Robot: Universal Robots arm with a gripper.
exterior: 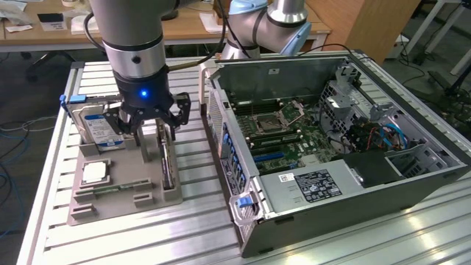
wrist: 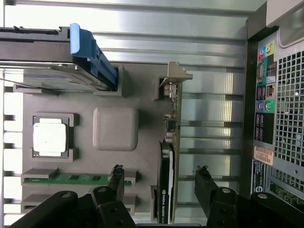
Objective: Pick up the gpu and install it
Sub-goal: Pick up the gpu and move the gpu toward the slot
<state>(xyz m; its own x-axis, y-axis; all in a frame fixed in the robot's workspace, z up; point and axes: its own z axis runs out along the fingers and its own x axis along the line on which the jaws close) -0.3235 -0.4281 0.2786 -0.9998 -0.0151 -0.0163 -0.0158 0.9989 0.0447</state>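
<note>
The gpu (exterior: 167, 161) is a thin dark card standing on edge in a slot of the grey holder tray (exterior: 140, 174), with its silver bracket at the far end. My gripper (exterior: 156, 135) hangs over that card, open. Through the wrist camera the gpu (wrist: 165, 187) is seen edge-on, with its bracket (wrist: 174, 75) beyond it. The gripper (wrist: 160, 175) straddles it, one black finger (wrist: 116, 176) on each side with a gap to the card. The open computer case (exterior: 412, 165) lies to the tray's right in the exterior view, its motherboard (exterior: 283, 138) exposed.
The tray (wrist: 142, 90) also holds a silver hard drive (exterior: 99, 130) in a blue-handled carrier (wrist: 90, 50), a square processor chip (wrist: 50, 137) and a green memory stick (wrist: 66, 178). The case's rear panel (wrist: 280, 104) is well to the right of the card. A second arm (exterior: 272, 22) stands behind the case.
</note>
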